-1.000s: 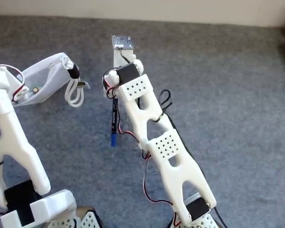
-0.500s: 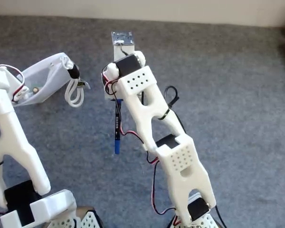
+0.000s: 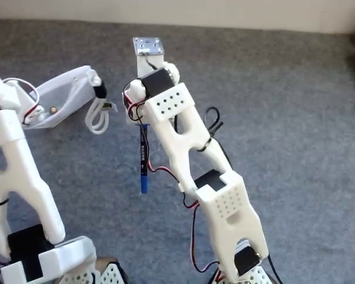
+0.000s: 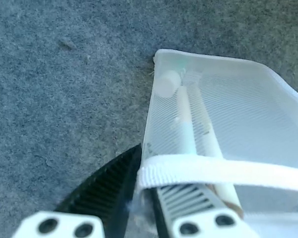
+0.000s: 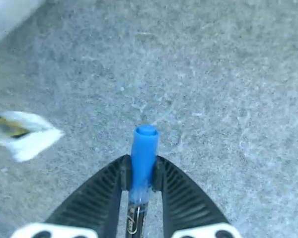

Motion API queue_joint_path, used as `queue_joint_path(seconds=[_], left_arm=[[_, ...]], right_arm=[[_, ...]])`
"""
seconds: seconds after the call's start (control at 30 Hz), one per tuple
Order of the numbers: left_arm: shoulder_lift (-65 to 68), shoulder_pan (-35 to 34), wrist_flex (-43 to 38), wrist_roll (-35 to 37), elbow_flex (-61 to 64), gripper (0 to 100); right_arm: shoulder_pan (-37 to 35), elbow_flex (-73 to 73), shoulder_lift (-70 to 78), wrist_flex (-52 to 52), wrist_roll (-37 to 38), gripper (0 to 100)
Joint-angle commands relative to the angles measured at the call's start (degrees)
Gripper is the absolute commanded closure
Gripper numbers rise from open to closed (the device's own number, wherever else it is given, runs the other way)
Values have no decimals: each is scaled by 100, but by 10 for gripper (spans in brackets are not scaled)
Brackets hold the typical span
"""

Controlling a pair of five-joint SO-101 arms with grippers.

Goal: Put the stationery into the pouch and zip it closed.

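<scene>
Two white sticks [image 4: 187, 124] lie in the pouch [image 4: 248, 104] clamped by the left hand [image 4: 146, 173]; the pen [image 5: 143, 153] clamped in the right hand [image 5: 141, 167] and the zipping remain.

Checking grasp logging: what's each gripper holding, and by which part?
Left gripper: pouch, clamped at its banded edge. Right gripper: pen, pinched across the blue cap, its tip sticking out free.

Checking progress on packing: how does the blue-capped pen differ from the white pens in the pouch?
The blue-capped pen is outside the pouch, clamped in the right gripper; the two white pens lie inside it. Its barrel is dark with a blue cap; theirs look white. All are slim pens.
</scene>
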Motion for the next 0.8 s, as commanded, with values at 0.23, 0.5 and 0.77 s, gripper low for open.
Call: queue_joint_path(seconds=[0.23, 0.5, 0.77], left_arm=[[-145, 1305, -70, 53, -57, 994], [-154, 2563, 475, -211, -936, 995], [-1024, 3459, 466, -343, -1024, 995]], right_arm=[[1174, -40, -1666, 101, 527, 995], [2308, 242, -2949, 101, 527, 995], [3073, 1367, -4620, 92, 1055, 995]])
